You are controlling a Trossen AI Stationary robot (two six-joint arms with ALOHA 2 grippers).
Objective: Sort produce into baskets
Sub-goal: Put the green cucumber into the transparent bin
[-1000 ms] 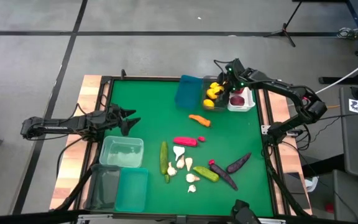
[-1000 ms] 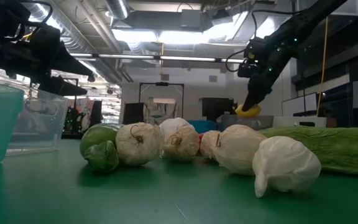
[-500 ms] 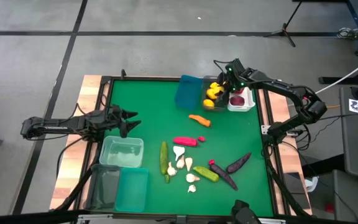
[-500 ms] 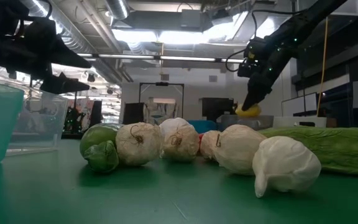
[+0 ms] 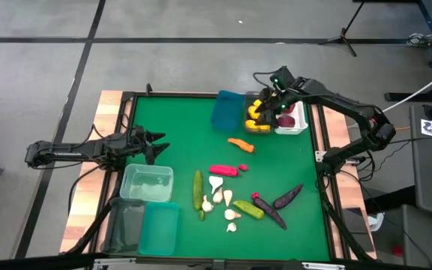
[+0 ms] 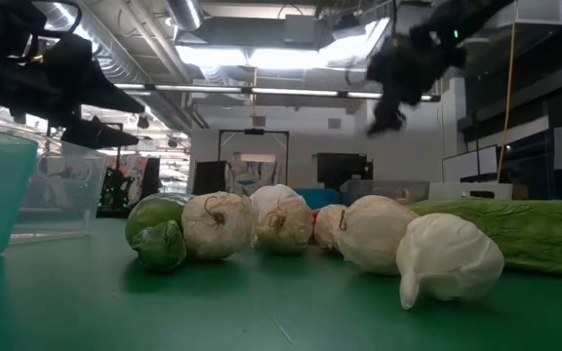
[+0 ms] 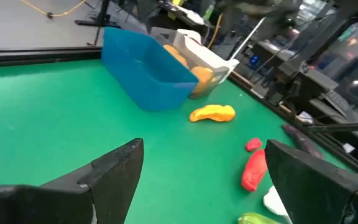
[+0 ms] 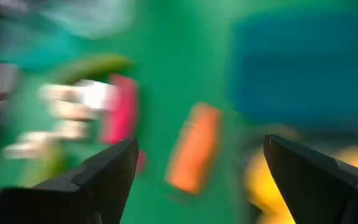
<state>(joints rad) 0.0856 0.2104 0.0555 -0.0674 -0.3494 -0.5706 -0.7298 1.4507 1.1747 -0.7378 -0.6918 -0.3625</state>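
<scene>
Two arms in play; no readable writing anywhere, only a blurred tag off the table's right edge. Right gripper (image 5: 265,103) hangs over the grey-clear basket (image 5: 256,125) of lemons (image 5: 254,112) at the far side, fingers spread, nothing held; its wrist view is smeared, carrot (image 8: 194,148) just recognisable. Left gripper (image 5: 156,145) waits wide open at the left; garlic (image 6: 219,224) crowds the low view, only partly hiding the baskets behind.
</scene>
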